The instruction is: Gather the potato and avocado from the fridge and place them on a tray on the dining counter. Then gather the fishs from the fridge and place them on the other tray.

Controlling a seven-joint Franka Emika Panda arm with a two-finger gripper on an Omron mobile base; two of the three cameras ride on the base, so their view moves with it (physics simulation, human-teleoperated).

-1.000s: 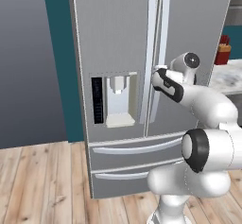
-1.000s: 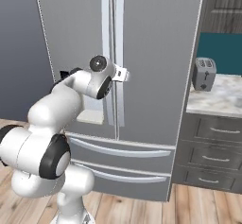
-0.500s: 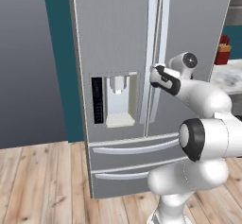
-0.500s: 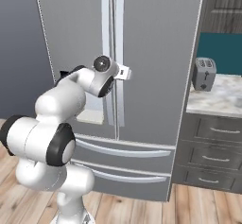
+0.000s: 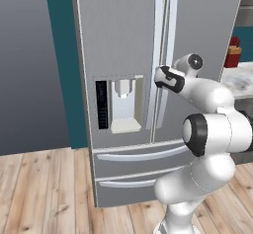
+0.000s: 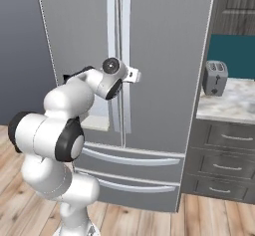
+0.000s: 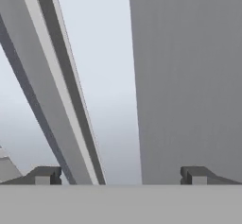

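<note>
Plainly, at the door:
Left base view, fridge: the tall grey steel French-door fridge [image 5: 148, 80] takes the middle of the frame, both doors shut, its water dispenser panel [image 5: 121, 104] left of centre and two drawers below. The potato, avocado and fish cannot be seen; I judge they are behind these doors.
Left base view, arm: the white arm rises from the lower right and reaches up-left, ending at the pair of pale vertical door handles [image 5: 163, 55] near the centre seam. The dark-tipped two-finger gripper [image 5: 159, 76] sits right at those handles, likely because a door must be pulled open before anything can be gathered.
Right base view, arm: from the lower left the arm bends up to mid-frame, wrist against the pale vertical door handles at the seam.
Right base view, surroundings: a grey toaster [image 6: 215, 77] stands on a marbled counter [image 6: 229, 105] at the right edge, apart from the work.
Hand view, fingers: the two dark fingertips [image 7: 43, 175] at the bottom stand spread wide, pinching nothing; a slanted handle bar runs down between them, nearer the left one.
Step in hand: lining up on a handle, grip not yet made.
</note>
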